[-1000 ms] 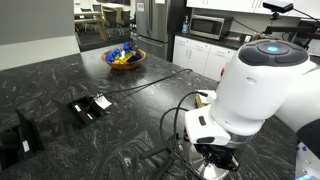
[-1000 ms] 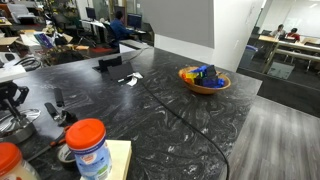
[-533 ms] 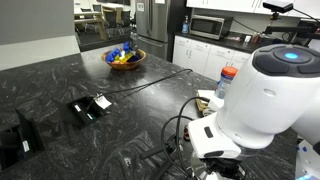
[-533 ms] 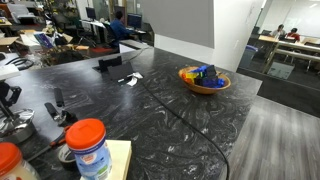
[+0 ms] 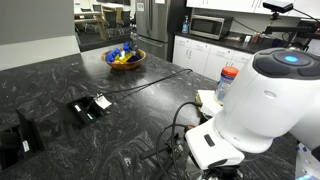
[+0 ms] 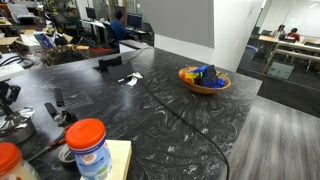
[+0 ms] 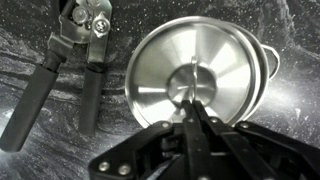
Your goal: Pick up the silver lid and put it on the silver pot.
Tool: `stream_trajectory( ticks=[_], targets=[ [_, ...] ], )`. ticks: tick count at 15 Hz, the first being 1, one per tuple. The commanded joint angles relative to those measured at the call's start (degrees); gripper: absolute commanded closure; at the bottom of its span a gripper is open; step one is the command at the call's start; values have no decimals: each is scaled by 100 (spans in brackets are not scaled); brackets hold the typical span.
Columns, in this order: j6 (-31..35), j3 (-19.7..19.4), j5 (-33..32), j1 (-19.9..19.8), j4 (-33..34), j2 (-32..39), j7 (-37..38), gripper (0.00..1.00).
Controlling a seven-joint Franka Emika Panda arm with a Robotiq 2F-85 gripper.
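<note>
In the wrist view the silver lid (image 7: 195, 75) lies shiny and round over the silver pot (image 7: 268, 62). Only the pot's rim and a side handle show at the lid's right edge. My gripper (image 7: 193, 100) reaches down onto the lid's centre. Its two dark fingers are closed together on the small knob. In an exterior view the big white arm (image 5: 265, 95) hides the gripper, lid and pot at the table's near edge.
A can opener with dark handles (image 7: 70, 60) lies just left of the pot. A wooden bowl of colourful things (image 5: 125, 58) (image 6: 204, 80) stands far off. A red-capped jar (image 6: 88, 145) (image 5: 229, 80), black devices (image 5: 90, 107) and a cable (image 6: 170, 105) are on the dark marbled table.
The white arm swung to the right in the exterior view, uncovering the red-capped jar, then moved on slightly at the same height. The lid moved with the gripper; nothing else on the table moved.
</note>
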Motion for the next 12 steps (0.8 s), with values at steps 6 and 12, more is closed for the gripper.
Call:
stream_trajectory(
  ticks=[6, 12],
  targets=[
    [68, -24, 325, -74, -75, 0, -633, 99],
    [0, 6, 355, -19, -183, -173, -577, 99]
  ],
)
